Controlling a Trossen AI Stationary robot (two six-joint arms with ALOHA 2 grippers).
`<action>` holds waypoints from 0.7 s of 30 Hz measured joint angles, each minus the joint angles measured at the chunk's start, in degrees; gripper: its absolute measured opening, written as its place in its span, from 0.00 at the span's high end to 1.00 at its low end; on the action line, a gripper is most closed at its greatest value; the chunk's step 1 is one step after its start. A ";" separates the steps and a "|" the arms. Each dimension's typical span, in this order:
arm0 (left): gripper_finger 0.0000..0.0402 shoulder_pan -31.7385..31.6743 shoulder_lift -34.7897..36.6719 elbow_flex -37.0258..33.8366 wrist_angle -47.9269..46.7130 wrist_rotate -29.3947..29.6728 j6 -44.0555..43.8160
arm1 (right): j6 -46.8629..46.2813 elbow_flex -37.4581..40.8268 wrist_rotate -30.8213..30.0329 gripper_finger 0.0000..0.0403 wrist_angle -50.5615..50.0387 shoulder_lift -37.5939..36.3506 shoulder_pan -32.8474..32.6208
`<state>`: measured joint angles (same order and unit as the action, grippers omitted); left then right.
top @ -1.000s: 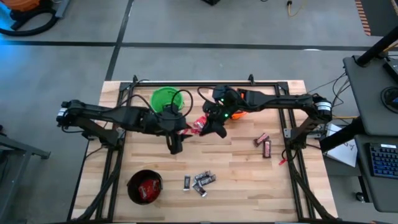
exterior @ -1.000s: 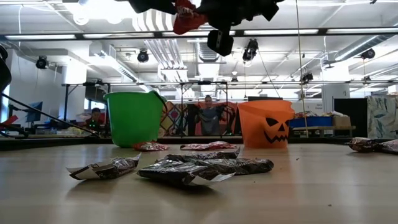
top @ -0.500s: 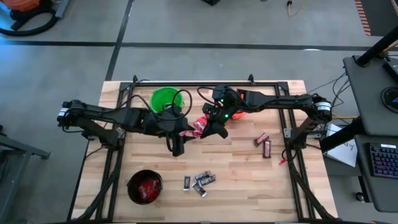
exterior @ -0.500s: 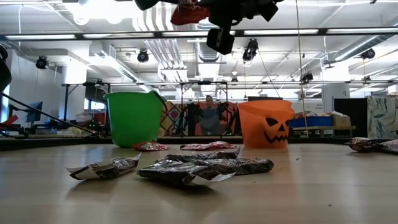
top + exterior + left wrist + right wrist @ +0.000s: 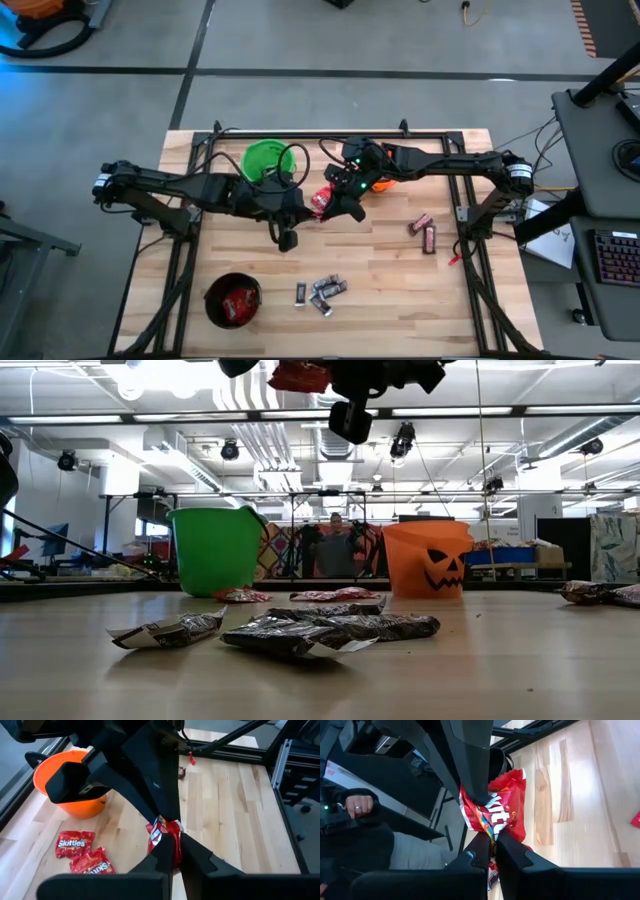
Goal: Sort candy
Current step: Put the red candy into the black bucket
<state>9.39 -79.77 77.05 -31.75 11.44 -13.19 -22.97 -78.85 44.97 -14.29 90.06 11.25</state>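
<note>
Since a second ago the bright red squarish candy packet (image 5: 320, 199) has edged a little toward the round green plastic bucket (image 5: 263, 160) and risen nearer the top of the low view (image 5: 298, 374); the candy on the table has not shifted

Both grippers meet at this packet, in the air just beside the green bucket: the left gripper (image 5: 172, 836) has its dark fingers clamped on one edge, and the right gripper (image 5: 491, 836) pinches the same packet from the opposite side

Well apart from the green bucket, the round black bucket (image 5: 232, 300) holds several red packets. The orange plastic bucket with a black pumpkin face (image 5: 428, 558) stands near the green one, mostly hidden under the right arm in the high view; what is in it or in the green bucket cannot be told

Two more red packets (image 5: 82, 851) lie flat on the pale wooden table (image 5: 390, 270) between the two buckets. Small black-silver bars (image 5: 320, 291) lie in a cluster farther from the green bucket, beside the black one, and two dark brown-red bars (image 5: 424, 230) lie well apart from it beyond the orange bucket

In the right wrist view a person's hand (image 5: 358, 805) shows beyond the table
</note>
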 joint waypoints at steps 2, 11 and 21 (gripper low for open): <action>1.00 0.00 0.00 0.07 0.05 -0.02 -0.42 | -0.06 -0.04 0.03 0.93 -0.06 0.00 0.00; 1.00 0.00 0.00 1.35 -2.43 -0.50 -2.22 | -1.85 -0.17 -0.62 0.58 0.18 0.00 0.37; 1.00 0.88 0.12 16.37 -31.83 -6.56 -8.52 | -3.44 -0.19 -0.62 0.35 -0.43 0.00 2.89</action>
<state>10.27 -79.65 93.43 -63.58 4.88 -21.71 -26.41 -79.05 44.36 -14.72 90.06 14.14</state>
